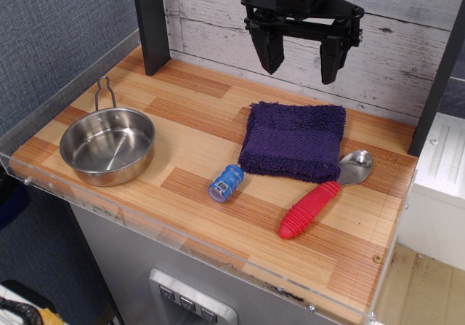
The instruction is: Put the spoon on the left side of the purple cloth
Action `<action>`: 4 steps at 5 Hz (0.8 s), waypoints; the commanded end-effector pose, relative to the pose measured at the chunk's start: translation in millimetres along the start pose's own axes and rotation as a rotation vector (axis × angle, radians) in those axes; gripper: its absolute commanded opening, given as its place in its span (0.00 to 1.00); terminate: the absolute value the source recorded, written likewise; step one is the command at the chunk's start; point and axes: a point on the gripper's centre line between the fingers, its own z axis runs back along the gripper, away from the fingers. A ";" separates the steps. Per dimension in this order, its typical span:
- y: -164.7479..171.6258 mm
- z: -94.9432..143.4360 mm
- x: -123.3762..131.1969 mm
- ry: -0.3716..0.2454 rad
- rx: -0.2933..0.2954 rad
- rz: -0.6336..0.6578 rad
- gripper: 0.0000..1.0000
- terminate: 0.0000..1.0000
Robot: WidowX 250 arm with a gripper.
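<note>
Spoon (323, 192) lies diagonally, bowl toward purple cloth's (294, 139) right corner; jaws spread, empty.

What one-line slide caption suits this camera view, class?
Open gripper hangs above the purple cloth; spoon lies at its right, blue cylinder and steel pan to its left.

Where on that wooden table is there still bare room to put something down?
Widest bare patch: between the steel pan and the purple cloth. Crowded at the cloth's front: blue cylinder and spoon lie there. The gripper hangs open above.
</note>
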 end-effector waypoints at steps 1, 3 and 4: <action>0.0 0.0 0.0 0.000 0.000 0.000 1.00 0.00; -22.5 -15.3 -46.5 0.005 0.015 -0.127 1.00 0.00; -32.2 -21.8 -67.0 0.006 0.017 -0.194 1.00 0.00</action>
